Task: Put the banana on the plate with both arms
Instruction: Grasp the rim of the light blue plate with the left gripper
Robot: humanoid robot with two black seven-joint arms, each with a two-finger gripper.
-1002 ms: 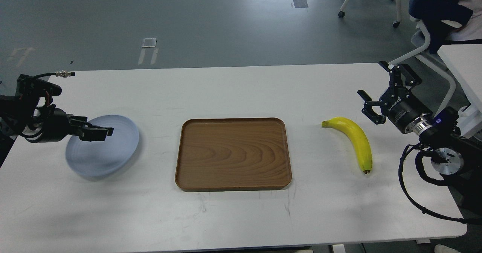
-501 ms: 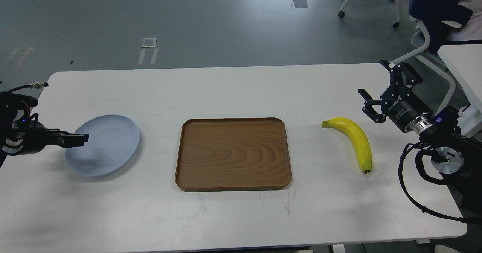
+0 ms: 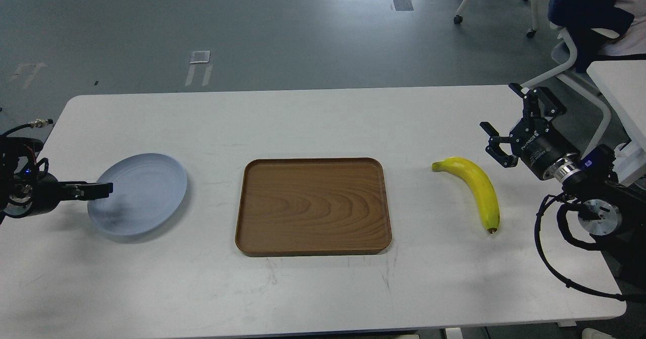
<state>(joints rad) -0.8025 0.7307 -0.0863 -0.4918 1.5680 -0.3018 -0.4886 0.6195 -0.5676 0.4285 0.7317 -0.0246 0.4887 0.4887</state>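
Note:
The yellow banana (image 3: 478,186) lies on the white table at the right, stem towards the tray. The pale blue-grey plate (image 3: 139,193) lies flat on the table at the left. My left gripper (image 3: 102,190) is at the plate's left rim, low over the table and seen side-on; its fingers cannot be told apart. My right gripper (image 3: 497,107) is open and empty, raised above the table just right of and behind the banana's stem end, not touching it.
A brown wooden tray (image 3: 313,207) lies in the middle of the table between the plate and the banana. A white office chair (image 3: 580,56) and another white table (image 3: 618,84) stand close behind the right arm.
My left gripper has drawn back to the left, from over the plate to its left rim. The plate still lies flat, as it did a second ago. The right arm has barely moved.

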